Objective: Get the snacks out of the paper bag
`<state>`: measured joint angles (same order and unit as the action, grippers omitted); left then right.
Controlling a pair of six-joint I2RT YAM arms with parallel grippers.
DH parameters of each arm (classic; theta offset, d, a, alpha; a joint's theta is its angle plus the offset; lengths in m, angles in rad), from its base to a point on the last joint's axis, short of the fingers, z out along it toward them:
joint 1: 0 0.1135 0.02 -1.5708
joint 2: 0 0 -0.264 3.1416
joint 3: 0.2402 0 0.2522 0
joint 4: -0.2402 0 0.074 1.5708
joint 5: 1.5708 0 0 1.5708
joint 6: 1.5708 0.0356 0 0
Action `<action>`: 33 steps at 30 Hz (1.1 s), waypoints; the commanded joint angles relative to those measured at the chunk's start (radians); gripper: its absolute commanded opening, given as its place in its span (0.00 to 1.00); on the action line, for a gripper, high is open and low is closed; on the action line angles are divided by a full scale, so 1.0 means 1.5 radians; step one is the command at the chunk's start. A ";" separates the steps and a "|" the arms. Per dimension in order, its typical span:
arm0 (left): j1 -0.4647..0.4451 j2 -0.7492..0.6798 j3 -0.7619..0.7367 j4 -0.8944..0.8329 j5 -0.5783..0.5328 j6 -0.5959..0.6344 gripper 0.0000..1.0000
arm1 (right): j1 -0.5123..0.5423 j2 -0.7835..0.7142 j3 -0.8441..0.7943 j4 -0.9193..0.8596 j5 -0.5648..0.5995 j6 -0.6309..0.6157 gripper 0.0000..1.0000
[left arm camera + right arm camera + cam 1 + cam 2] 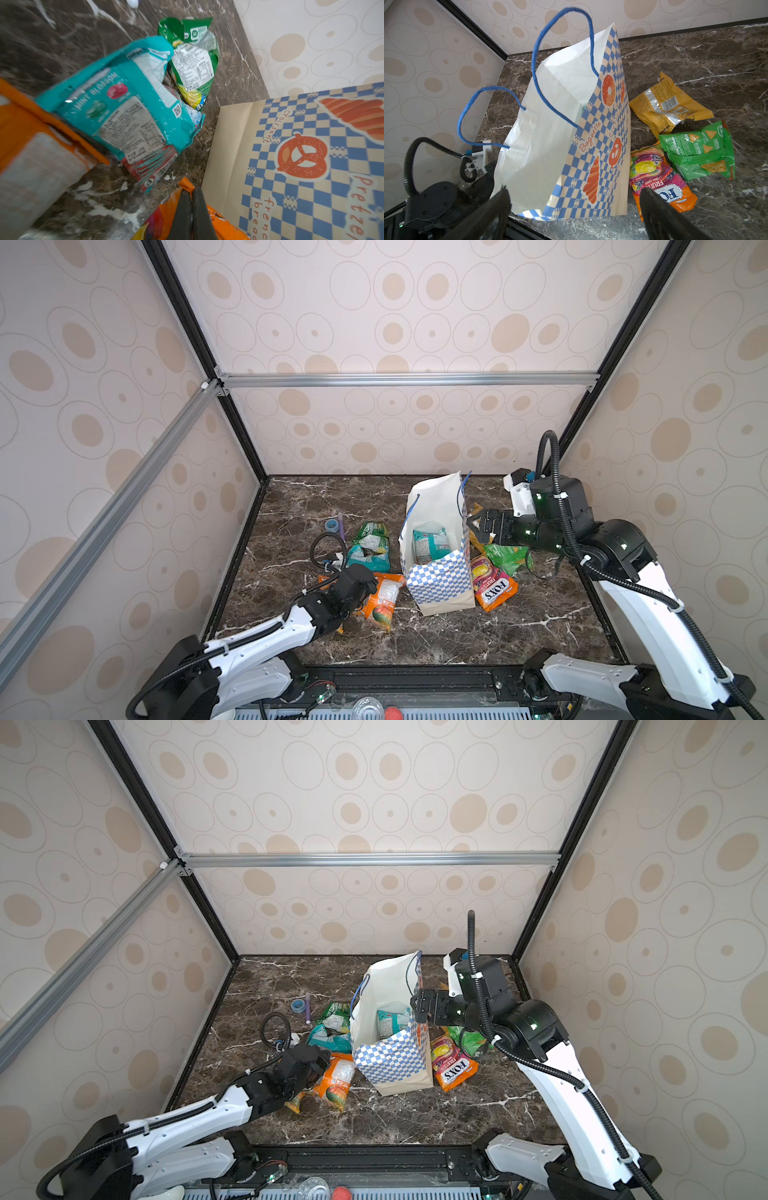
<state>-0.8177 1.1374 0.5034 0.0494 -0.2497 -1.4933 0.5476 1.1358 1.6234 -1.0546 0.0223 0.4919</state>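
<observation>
One glossy dark marble bench [415,639], white-veined, carries everything. Near its centre stands the tall paper bag [440,585], upright and open-mouthed: smooth white inside, blue-and-white checks outside, tan base band, twisted blue cord handles. One crinkly teal foil packet [430,545] lies inside it. At the bag's 4 o'clock rests the orange FOX'S packet [494,587], with a green foil packet [505,558] at 3 o'clock and a yellow foil packet [668,104] beyond. At 9 o'clock lie a second teal packet [124,108] and a green-and-white packet [193,62]. The left hand [191,193], at 8 o'clock, is clenched on an orange-and-white foil packet [384,601]. The right hand [478,526], spread wide and holding nothing, hovers at the bag's 3 o'clock rim.
</observation>
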 commanded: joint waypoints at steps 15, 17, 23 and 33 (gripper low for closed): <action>0.008 -0.001 0.060 0.035 -0.013 0.005 0.51 | -0.011 -0.008 0.012 -0.009 0.031 -0.006 1.00; 0.016 -0.027 0.082 0.002 -0.034 0.027 0.59 | -0.013 -0.007 0.017 -0.008 0.031 -0.009 1.00; 0.066 -0.067 0.212 -0.102 -0.072 0.128 0.67 | -0.013 -0.001 0.028 0.010 0.016 -0.009 1.00; 0.091 0.061 0.604 -0.183 0.008 0.288 0.77 | -0.013 0.069 0.141 -0.005 -0.119 -0.037 1.00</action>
<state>-0.6823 1.1500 1.2572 -0.1375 -0.2913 -1.1900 0.5343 1.1938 1.7760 -1.0496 -0.0570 0.4538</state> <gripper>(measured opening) 0.757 0.997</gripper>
